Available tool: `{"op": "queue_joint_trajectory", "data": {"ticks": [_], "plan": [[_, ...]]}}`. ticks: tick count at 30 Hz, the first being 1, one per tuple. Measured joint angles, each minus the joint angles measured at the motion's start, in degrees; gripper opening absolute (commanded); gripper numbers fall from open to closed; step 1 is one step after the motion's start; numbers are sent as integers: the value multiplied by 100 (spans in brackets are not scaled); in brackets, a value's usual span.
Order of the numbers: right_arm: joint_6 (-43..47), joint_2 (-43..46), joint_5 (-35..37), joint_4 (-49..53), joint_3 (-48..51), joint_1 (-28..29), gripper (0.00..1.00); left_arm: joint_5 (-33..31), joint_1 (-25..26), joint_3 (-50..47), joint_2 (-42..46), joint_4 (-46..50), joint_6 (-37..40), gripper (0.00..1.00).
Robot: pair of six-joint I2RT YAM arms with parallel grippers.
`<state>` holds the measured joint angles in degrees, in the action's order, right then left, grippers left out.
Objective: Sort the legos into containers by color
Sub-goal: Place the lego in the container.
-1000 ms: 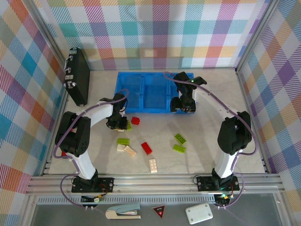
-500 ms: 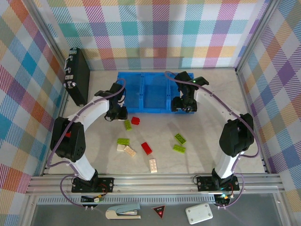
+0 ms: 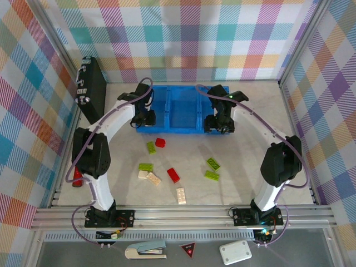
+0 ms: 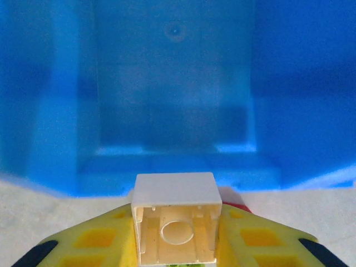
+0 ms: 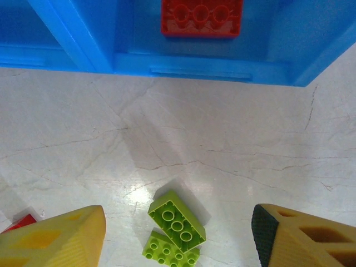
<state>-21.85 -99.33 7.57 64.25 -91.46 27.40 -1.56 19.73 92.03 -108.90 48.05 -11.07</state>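
The blue tray [image 3: 181,105] lies at the back of the table with three containers side by side. My left gripper [image 3: 146,120] hangs at the near wall of the left container, shut on a cream lego [image 4: 176,222] between its yellow fingers [image 4: 94,239]; that blue compartment [image 4: 175,83] lies just ahead. My right gripper [image 3: 218,124] stands open over the table before the right container, where a red lego [image 5: 202,18] lies. Two lime green legos [image 5: 177,219] lie below its spread fingers [image 5: 61,236]. Red [image 3: 173,175], green [image 3: 151,147] and cream [image 3: 181,195] legos lie loose mid-table.
A black flat case [image 3: 92,89] leans at the back left. A stapler [image 3: 146,250], a red triangle sign [image 3: 189,250] and a white box [image 3: 235,252] lie in front of the metal rail [image 3: 178,214]. Plaid walls close three sides.
My left gripper has travelled from the table near the green and red legos up to the tray's left container, with the cream lego in it. The right gripper has hardly moved.
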Motion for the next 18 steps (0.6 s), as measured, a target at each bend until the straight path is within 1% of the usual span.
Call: {"op": "queue_joint_trajectory", "data": {"ticks": [10,18], "plan": [[-26,179,59,28,190,0,71,79,-48,802,-929,2,22,33],[-46,192,61,39,212,0,71,140,-76,1156,-1497,15,66,33]]}}
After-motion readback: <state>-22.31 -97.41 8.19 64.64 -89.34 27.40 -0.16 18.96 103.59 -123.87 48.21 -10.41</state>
